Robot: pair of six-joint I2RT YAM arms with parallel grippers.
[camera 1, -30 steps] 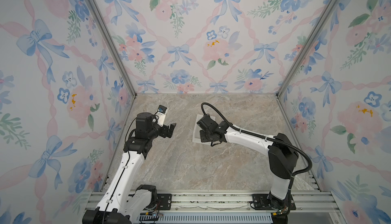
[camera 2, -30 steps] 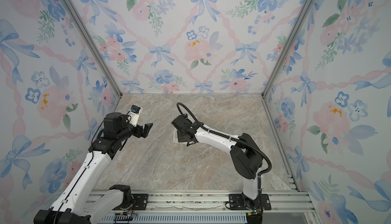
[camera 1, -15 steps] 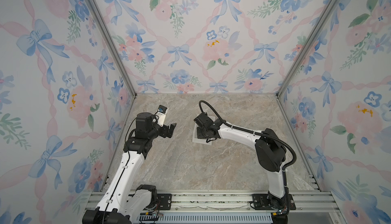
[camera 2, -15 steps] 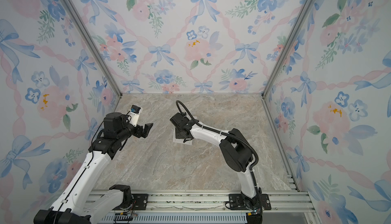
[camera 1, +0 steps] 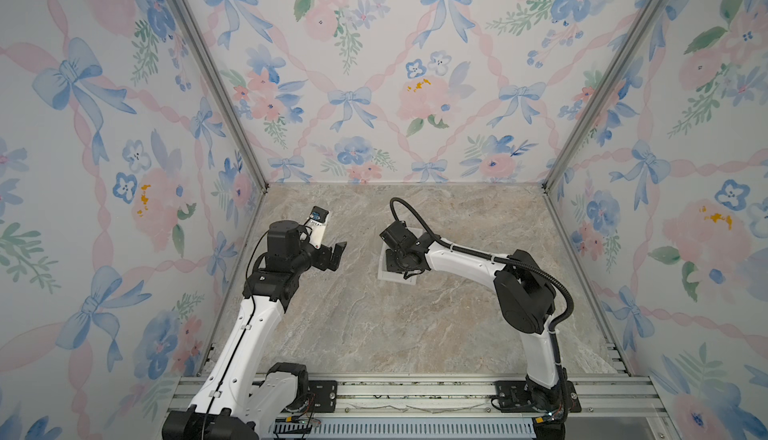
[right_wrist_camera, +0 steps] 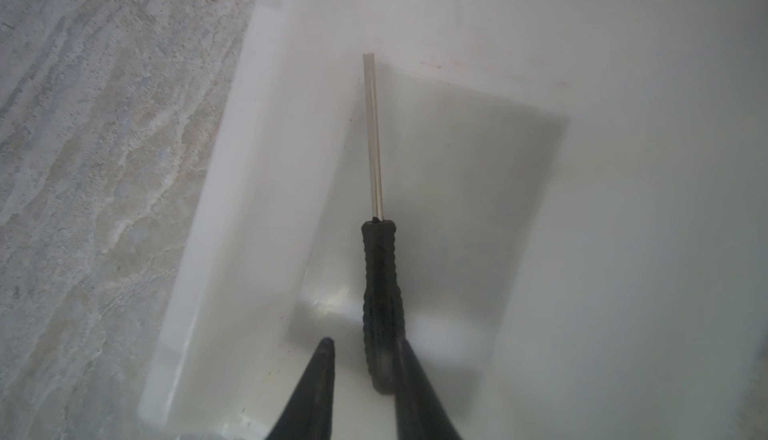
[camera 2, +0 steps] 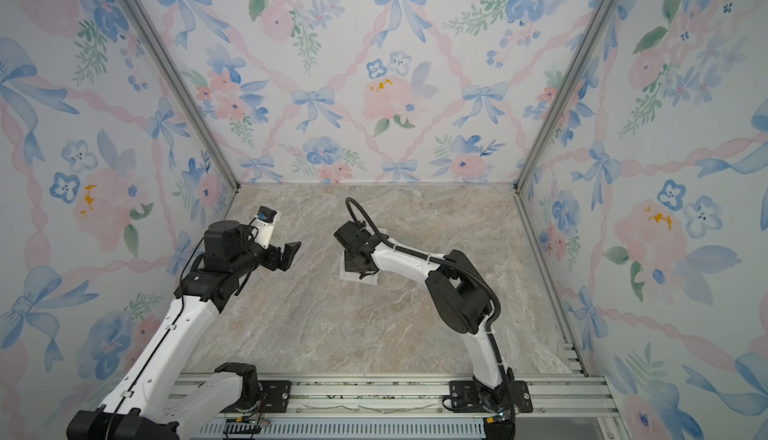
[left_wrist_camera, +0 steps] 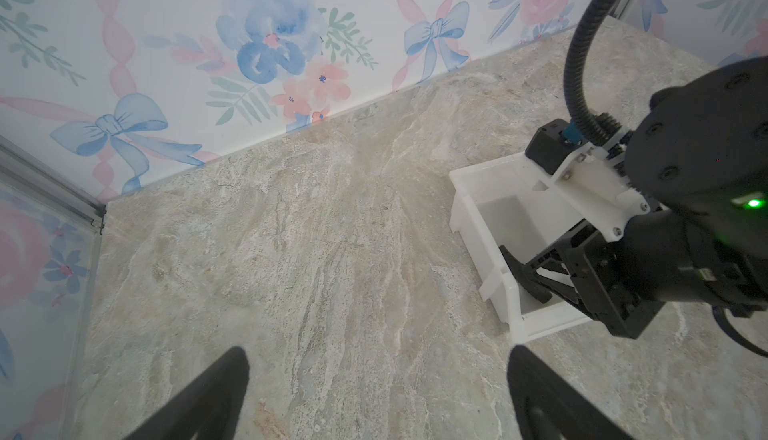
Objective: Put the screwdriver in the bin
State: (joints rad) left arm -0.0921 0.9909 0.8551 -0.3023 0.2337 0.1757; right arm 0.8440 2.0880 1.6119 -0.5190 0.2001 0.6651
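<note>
Screwdriver was seen low inside the bin, right gripper jaws held slightly apart round its handle, probably so it'd be dropped there.

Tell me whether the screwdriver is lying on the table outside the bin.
No, the right wrist view shows the whole screwdriver inside the walls of the white bin.

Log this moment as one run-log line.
phase: place | screwdriver: inside bin | right gripper: jaws slightly apart around handle, gap on one side | left gripper: open, empty, away from bin
</note>
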